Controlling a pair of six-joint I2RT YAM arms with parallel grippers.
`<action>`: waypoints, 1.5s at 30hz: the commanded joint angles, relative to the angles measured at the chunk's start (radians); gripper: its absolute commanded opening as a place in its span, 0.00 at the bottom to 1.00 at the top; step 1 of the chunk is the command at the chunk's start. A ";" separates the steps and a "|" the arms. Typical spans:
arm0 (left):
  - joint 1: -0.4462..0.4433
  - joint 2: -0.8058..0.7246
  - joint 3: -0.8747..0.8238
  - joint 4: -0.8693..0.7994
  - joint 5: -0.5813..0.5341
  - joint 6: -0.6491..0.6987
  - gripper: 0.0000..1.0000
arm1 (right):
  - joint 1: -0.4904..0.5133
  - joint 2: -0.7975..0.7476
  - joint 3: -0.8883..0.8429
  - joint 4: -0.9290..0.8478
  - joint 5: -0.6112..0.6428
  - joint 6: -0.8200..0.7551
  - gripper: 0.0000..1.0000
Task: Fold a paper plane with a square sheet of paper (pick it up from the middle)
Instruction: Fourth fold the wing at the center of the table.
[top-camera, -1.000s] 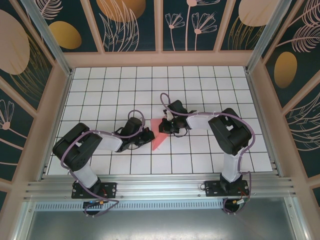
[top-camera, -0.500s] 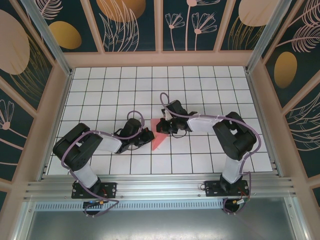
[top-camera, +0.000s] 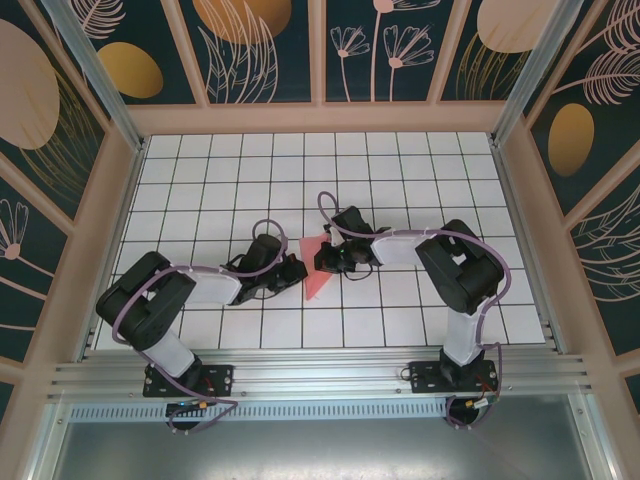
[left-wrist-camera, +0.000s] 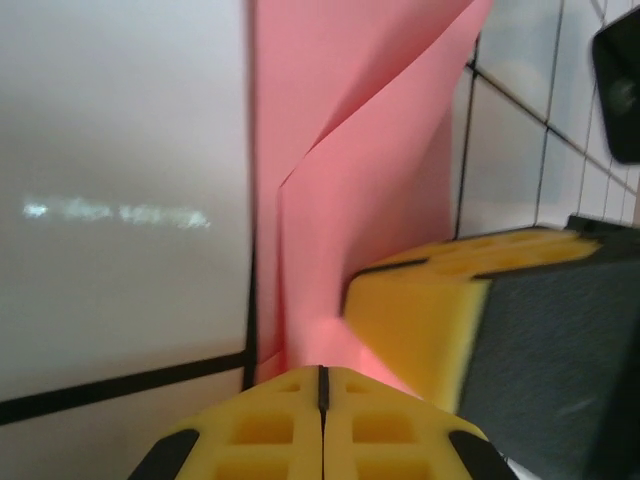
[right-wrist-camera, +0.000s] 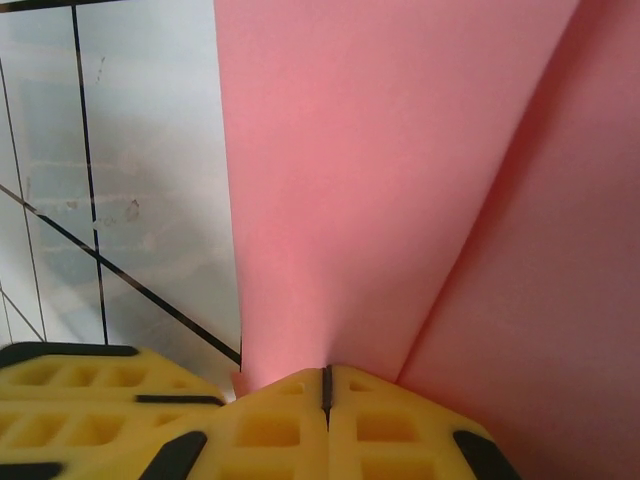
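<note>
Currently the square sheet of paper (top-camera: 314, 272) is lying just below the centre of the top view, on the white gridded surface (top-camera: 420, 180). From above it is showing as a salmon-pink wedge, wide toward the upper frame and narrowing to a point toward the lower frame, so it is already partly folded.

Left hand (top-camera: 297, 270) is sitting at the sheet's left edge; right hand (top-camera: 323, 262) is sitting at its upper right part. The two hands are standing just beside each other with the paper between them.

Left wrist view: the yellow fingertips (left-wrist-camera: 260, 435) are pressing together at the bottom of the frame with only a thin seam between them, and the pink paper is running down into that seam. The jaws are closed and pinching the sheet. Overlapping pink layers with a slanted edge are rising toward the upper frame.

Right wrist view: the yellow fingertips (right-wrist-camera: 270, 430) are likewise meeting along a thin seam, closed on the paper's lower edge. A long crease is running from the seam toward the upper right of the frame.
</note>
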 joint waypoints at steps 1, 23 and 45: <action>0.006 -0.025 0.089 -0.118 -0.062 0.051 0.09 | 0.007 0.010 -0.032 -0.039 0.061 -0.041 0.02; 0.024 0.153 0.024 -0.018 -0.009 0.030 0.05 | 0.007 -0.061 0.003 -0.026 0.001 -0.021 0.04; 0.024 0.160 -0.009 0.031 0.018 0.015 0.04 | 0.067 -0.113 -0.064 -0.017 0.050 0.063 0.02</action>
